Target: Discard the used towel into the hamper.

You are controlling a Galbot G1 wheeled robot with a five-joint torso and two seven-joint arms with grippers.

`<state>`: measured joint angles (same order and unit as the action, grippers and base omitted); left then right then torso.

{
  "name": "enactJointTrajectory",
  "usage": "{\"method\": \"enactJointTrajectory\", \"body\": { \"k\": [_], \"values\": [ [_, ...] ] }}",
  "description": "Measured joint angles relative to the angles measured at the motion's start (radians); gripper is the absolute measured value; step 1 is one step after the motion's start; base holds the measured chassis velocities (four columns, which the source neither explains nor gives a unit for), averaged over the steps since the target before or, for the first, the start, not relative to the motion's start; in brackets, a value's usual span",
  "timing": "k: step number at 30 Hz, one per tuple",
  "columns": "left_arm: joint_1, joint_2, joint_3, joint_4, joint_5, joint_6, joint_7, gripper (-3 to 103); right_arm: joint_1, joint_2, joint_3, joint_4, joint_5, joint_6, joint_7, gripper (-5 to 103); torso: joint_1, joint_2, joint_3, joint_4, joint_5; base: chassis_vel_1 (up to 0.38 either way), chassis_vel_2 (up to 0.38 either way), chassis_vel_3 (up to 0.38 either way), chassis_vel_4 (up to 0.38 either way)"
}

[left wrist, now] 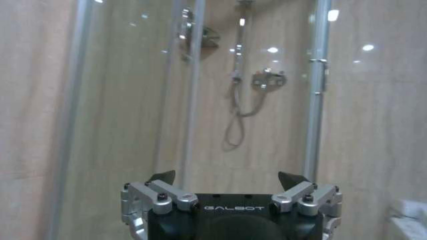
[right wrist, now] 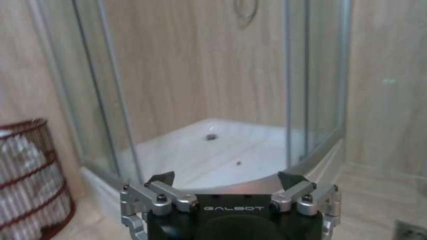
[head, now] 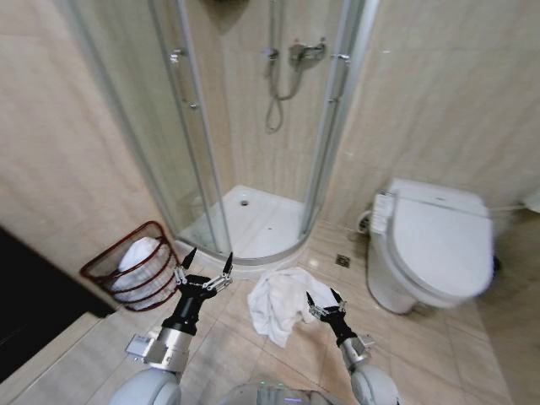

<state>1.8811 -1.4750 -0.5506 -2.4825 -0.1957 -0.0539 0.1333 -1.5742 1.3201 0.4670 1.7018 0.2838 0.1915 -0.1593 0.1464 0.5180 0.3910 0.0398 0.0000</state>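
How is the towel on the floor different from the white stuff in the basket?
The towel lies crumpled and spread on the floor tiles, out in the open in front of the shower; the white cloth sits bundled inside the hamper, behind its reddish ribs. The towel is close to the right hand; the cloth is nearer the left hand. Both are white and rumpled.

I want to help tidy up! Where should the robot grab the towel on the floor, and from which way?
Probably from straight above, at the bunched-up middle. The towel lies crumpled on the floor tiles, so its raised folds give something to pinch; the flat edges would be hard to get under. The right pincer, open, is right beside it. The left pincer, also open, is by the hamper.
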Motion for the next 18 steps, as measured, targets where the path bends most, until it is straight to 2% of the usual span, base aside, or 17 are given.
{"method": "enactJointTrajectory", "body": {
  "k": [8,11,18],
  "values": [
    [0.000,0.000,0.000,0.000,0.000,0.000,0.000,100,0.078,-0.010,0.011,-0.165,0.004,0.006,-0.010,100,-0.008,-0.018,-0.010,-0.0001,0.0001,0.084,0.093,0.082,0.090],
    [0.000,0.000,0.000,0.000,0.000,0.000,0.000,100,0.135,-0.020,0.007,-0.277,0.011,0.009,-0.033,100,-0.014,-0.035,-0.020,-0.0005,0.0003,0.008,0.019,0.006,0.000],
    [0.000,0.000,0.000,0.000,0.000,0.000,0.000,100,0.221,-0.027,-0.005,-0.414,0.015,0.013,-0.063,100,-0.024,-0.063,-0.038,0.0000,0.0002,0.000,0.000,0.000,0.000]
  ]
}}
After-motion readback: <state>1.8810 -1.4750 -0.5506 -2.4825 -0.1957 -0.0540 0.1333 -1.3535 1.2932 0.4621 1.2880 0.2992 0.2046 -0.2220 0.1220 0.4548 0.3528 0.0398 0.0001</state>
